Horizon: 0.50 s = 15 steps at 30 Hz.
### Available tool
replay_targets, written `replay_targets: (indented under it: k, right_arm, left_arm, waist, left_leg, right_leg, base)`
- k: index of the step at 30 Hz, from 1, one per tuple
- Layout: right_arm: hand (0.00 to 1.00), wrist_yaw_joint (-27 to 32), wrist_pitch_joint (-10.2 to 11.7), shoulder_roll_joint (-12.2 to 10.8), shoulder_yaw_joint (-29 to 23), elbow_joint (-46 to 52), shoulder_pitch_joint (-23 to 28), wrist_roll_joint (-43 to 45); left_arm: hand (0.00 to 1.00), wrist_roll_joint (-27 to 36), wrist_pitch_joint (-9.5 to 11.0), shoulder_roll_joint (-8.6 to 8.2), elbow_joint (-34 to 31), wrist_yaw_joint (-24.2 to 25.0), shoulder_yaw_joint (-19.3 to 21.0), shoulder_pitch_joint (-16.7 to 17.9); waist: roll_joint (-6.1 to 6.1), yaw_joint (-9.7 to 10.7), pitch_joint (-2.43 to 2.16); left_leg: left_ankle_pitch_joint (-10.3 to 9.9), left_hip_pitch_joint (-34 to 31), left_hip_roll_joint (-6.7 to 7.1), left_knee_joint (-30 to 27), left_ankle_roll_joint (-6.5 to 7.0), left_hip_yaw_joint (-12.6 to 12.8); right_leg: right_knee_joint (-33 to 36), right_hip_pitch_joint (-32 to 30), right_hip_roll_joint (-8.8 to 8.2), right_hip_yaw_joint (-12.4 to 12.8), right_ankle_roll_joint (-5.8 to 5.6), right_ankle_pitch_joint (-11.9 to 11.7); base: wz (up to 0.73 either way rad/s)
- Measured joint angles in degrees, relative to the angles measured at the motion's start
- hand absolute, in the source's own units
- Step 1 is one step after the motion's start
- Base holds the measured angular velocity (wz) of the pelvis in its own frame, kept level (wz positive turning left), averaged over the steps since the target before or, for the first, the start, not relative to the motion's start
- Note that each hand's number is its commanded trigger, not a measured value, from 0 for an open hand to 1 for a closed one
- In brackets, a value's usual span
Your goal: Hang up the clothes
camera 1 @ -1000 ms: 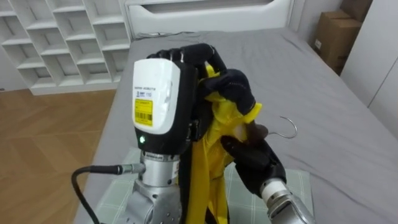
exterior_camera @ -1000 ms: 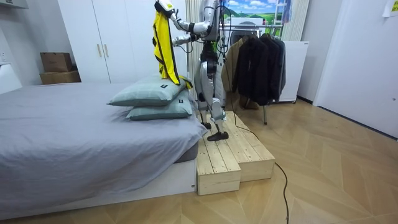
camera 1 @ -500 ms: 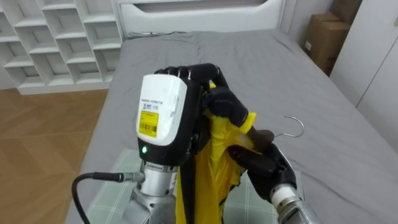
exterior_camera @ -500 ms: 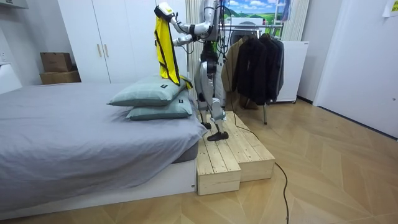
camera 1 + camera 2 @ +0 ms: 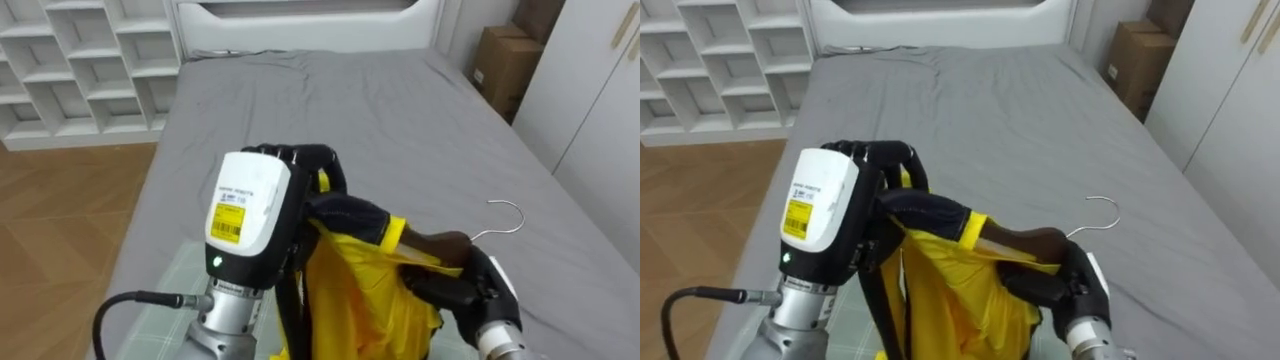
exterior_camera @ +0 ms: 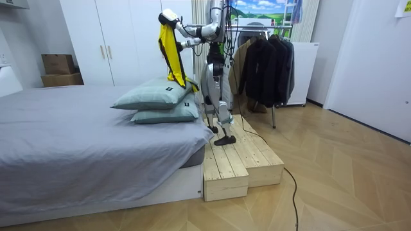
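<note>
A yellow garment [image 5: 350, 300] with a dark collar [image 5: 350, 214] hangs between my two hands, raised above the grey bed [image 5: 400, 110]. My left hand [image 5: 315, 165] is shut on the top of the garment at the collar. My right hand [image 5: 455, 285] is shut on a brown hanger at the garment's neck, and the hanger's metal hook [image 5: 505, 215] sticks out to the right. In the room view the garment [image 6: 168, 54] hangs from my raised arms over the pillows [image 6: 157, 96].
I stand on a wooden platform [image 6: 234, 163] beside the bed. Behind me is a rack of dark clothes [image 6: 266, 61]. White shelves [image 5: 70, 60] stand at the left of the bed, cardboard boxes [image 5: 500, 60] and white wardrobe doors [image 5: 590, 110] at the right.
My right hand with the hanger has drawn away to the right of the left hand, spreading the yellow cloth. Both arms have come down a little. The eye view has shifted.
</note>
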<state>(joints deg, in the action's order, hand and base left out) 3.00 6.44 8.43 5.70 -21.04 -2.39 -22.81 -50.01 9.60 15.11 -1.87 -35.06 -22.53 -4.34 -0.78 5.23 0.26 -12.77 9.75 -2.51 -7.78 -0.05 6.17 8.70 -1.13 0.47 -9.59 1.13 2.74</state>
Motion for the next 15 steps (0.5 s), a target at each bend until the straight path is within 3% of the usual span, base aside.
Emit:
replay_targets:
  k: [7, 8, 9, 10, 11, 15]
  right_arm:
    - [1.00, 0.2, 0.0, 1.5, -3.2, 2.0, 0.8, 13.9]
    - [1.00, 0.2, 0.0, 1.9, -3.7, 2.1, 0.8, 17.5]
    - [1.00, 0.1, 0.0, 2.7, -3.8, 2.3, 0.8, 21.6]
    - [1.00, 0.0, 0.0, 3.0, -3.8, 2.6, 0.8, 23.2]
    - [1.00, 0.0, 0.0, 3.5, -4.1, 3.2, 0.8, 25.9]
    - [1.00, -0.1, -0.1, 4.0, -4.9, 4.4, 0.8, 30.7]
  left_arm:
    - [1.00, 1.0, 1.8, -0.08, 2.9, 2.1, 2.1, 1.9]
    - [0.93, 1.0, 1.9, -0.05, 3.7, 2.1, 2.7, 2.3]
    - [0.59, 0.9, 1.9, -0.07, 5.0, 2.4, 2.8, 2.3]
    - [0.09, 0.9, 1.8, -0.10, 5.5, 2.7, 2.8, 2.3]
    - [0.00, 0.9, 1.6, -0.10, 6.4, 3.4, 2.9, 2.3]
    - [0.00, 0.9, 0.9, -0.16, 7.2, 4.4, 3.2, 2.3]
  waist:
    - [-0.72, 0.7, -0.16]
    - [-0.92, 0.8, -0.15]
    - [-1.11, 1.0, -0.12]
    - [-1.14, 1.0, -0.13]
    - [-1.19, 1.0, -0.14]
    - [-1.32, 0.9, -0.15]
  left_leg:
    - [0.0, 0.5, -0.08, 0.0, 0.00, 0.2]
    - [0.0, 0.5, -0.15, 0.0, 0.00, 0.2]
    - [0.0, 0.4, -0.19, 0.0, 0.00, 0.2]
    - [0.0, 0.4, -0.20, 0.0, 0.00, 0.2]
    - [0.0, 0.4, -0.22, 0.0, 0.00, 0.2]
    - [0.0, 0.5, -0.25, 0.0, -0.01, 0.6]
  right_leg:
    - [0.1, 0.1, 0.22, 0.2, 0.02, 0.0]
    - [0.2, 0.1, 0.31, 0.3, 0.05, 0.0]
    - [0.2, 0.0, 0.34, 0.6, 0.08, 0.0]
    - [0.2, 0.0, 0.35, 0.6, 0.08, 0.0]
    - [0.2, 0.0, 0.40, 0.7, 0.09, 0.0]
    - [0.2, 0.0, 0.52, 1.1, 0.16, -0.1]
  base:
    - [-0.05]
    - [-0.04]
    - [0.00]
    - [0.00]
    - [0.00]
    - [-0.02]
